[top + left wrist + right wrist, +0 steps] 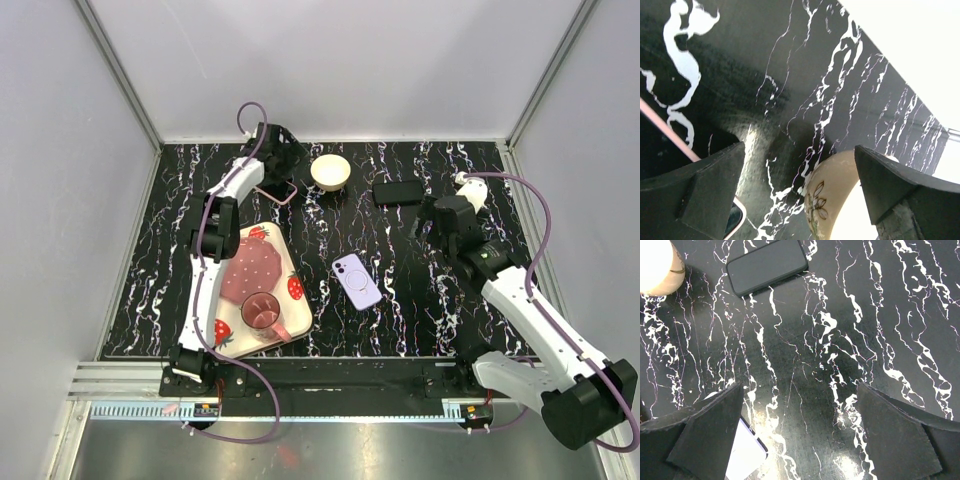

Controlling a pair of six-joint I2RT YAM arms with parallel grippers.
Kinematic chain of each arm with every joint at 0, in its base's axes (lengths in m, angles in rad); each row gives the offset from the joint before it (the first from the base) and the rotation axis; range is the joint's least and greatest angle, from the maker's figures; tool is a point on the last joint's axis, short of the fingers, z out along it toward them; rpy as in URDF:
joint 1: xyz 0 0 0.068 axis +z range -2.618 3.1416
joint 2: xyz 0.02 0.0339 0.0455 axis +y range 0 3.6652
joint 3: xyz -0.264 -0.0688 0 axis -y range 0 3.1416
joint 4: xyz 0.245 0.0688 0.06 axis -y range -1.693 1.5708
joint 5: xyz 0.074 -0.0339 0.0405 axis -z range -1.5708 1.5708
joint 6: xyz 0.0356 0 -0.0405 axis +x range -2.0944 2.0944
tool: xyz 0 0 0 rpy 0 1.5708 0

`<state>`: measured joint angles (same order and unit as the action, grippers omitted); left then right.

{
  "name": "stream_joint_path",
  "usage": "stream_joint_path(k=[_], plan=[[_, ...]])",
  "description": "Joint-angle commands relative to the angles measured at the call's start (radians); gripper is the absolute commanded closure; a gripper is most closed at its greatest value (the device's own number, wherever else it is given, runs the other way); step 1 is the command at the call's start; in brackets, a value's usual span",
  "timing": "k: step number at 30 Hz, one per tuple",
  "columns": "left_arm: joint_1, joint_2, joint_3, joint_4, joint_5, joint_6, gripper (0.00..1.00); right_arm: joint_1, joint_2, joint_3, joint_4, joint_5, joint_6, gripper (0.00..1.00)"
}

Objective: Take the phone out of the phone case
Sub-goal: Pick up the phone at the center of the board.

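A lilac phone lies back up on the black marbled table, mid-front; its pale corner shows in the right wrist view. A black phone-shaped slab lies at the back, also seen in the right wrist view. A pink-rimmed case or phone lies by my left gripper; its pink corner shows in the left wrist view. My left gripper is open and empty, between that pink rim and the bowl. My right gripper is open and empty over bare table.
A cream bowl stands at the back middle, close to my left fingers. A strawberry-print tray with a pink plate and a cup sits front left. White walls enclose the table.
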<state>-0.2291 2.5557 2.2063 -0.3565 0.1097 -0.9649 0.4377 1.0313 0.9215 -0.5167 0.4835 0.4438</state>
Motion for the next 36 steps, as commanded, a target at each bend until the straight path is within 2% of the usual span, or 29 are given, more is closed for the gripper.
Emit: stream_joint_path(k=[1,5,12,16,18,20,22,27,31,36], plan=[[-0.003,-0.021,0.018,-0.139,-0.01,0.005,0.01,0.002,-0.002,0.008,0.033,-0.002,-0.013,0.0],[0.002,-0.071,-0.034,-0.208,-0.024,0.047,0.01,0.003,-0.002,0.013,0.04,-0.006,-0.013,0.0],[0.031,-0.087,-0.025,-0.35,-0.047,0.13,0.01,0.002,-0.026,0.007,0.038,-0.026,0.006,0.0],[0.048,-0.144,-0.039,-0.363,-0.054,0.192,0.01,0.003,-0.03,0.002,0.037,-0.028,0.012,0.0],[0.053,-0.16,0.008,-0.374,0.03,0.222,0.01,0.002,-0.031,0.004,0.035,-0.029,0.019,0.0],[0.043,-0.17,0.064,-0.433,0.03,0.268,0.01,0.001,-0.043,0.005,0.046,-0.033,0.032,0.0],[0.034,-0.219,0.078,-0.45,-0.002,0.316,0.01,0.003,-0.048,0.005,0.059,-0.042,0.027,0.0],[0.03,-0.31,-0.037,-0.484,-0.275,0.399,0.01,0.003,-0.039,0.011,0.064,-0.062,0.024,0.0],[0.022,-0.255,-0.011,-0.556,-0.425,0.459,0.01,0.003,-0.02,0.007,0.073,-0.08,0.032,0.0],[0.014,-0.123,0.082,-0.628,-0.453,0.462,0.01,0.003,0.004,0.014,0.09,-0.1,0.044,0.0]])
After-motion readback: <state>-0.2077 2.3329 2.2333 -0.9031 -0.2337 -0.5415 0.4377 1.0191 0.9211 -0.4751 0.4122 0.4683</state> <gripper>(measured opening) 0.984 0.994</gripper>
